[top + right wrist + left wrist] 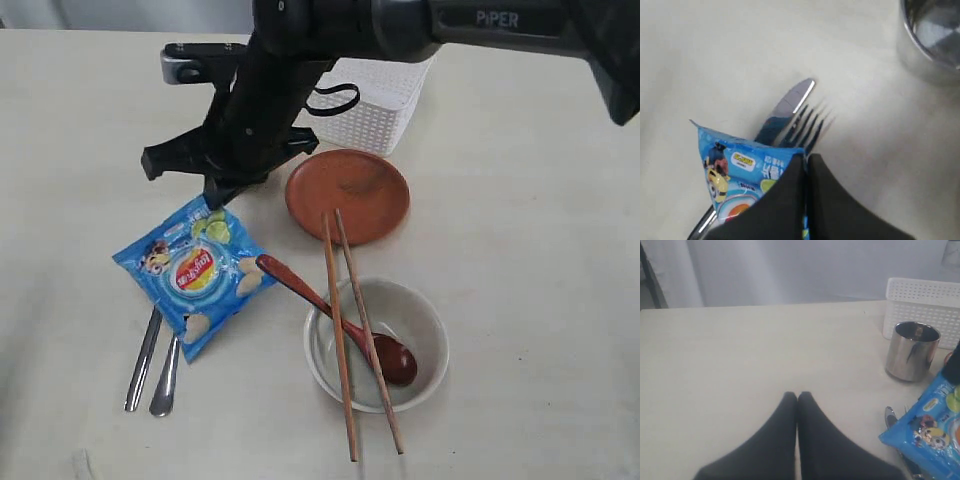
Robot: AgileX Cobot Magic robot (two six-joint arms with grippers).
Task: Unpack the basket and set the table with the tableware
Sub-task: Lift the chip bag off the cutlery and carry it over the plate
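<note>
The white basket (378, 108) stands at the back of the table (520, 200). In front of it lies the reddish-brown plate (347, 190), and nearer still the off-white bowl (420, 312) holds the dark red spoon (330, 308). The chopsticks (342, 340) rest across bowl and plate. The knife (787, 106) and fork (810, 125) lie partly under the blue chip bag (195, 272). My right gripper (806, 157) is shut on the bag's edge, reaching across from the right (215, 198). The steel cup (912, 351) stands beside the basket (924, 305). My left gripper (797, 395) hangs shut and empty over bare table.
The right arm (290, 70) crosses over the basket's front left corner and hides the cup in the exterior view. The knife and fork handles (152, 362) stick out from under the bag toward the near left edge.
</note>
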